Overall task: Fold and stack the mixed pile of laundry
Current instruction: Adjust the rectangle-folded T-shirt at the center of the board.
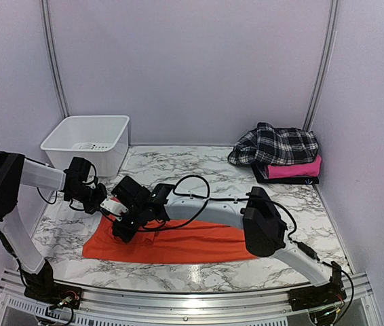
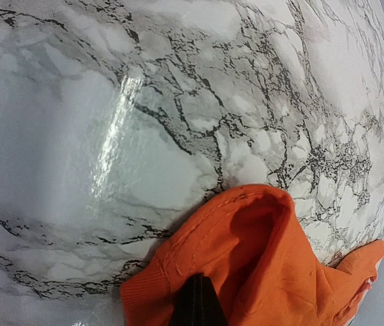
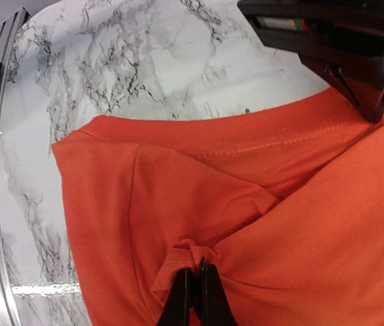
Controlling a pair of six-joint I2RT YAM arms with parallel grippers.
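The white plastic bin (image 1: 110, 155) stands at the far left corner of the marble table (image 1: 199, 170). Its opening faces up, and inside it only its own bottom with small holes can be seen. No cloth shows in it.

The orange t-shirt (image 1: 192, 246) lies spread flat on the near left part of the table, close to the near edge. Its long axis runs left to right, parallel with the near edge. The end with a ribbed border points to the left edge of the table, and this end is a little raised and wrinkled. I cannot tell for sure if this border is the neck or the hem.

The left gripper (image 1: 102, 202) is at this left end. In the left wrist view its fingers are together and clamped on the ribbed border, which curls up around them. The right gripper (image 3: 192, 282) reaches across the shirt from the right side of the table and is just beside the left one. Its fingers are pressed together on a small fold of the orange cloth, a little inside the border.

The plaid shirt (image 1: 277, 146) is at the far right corner of the table, well apart from the orange one. It lies crumpled, not folded, on top of a folded pink garment (image 1: 294, 170). A dark layer shows under the pink one, but I cannot tell what it is.
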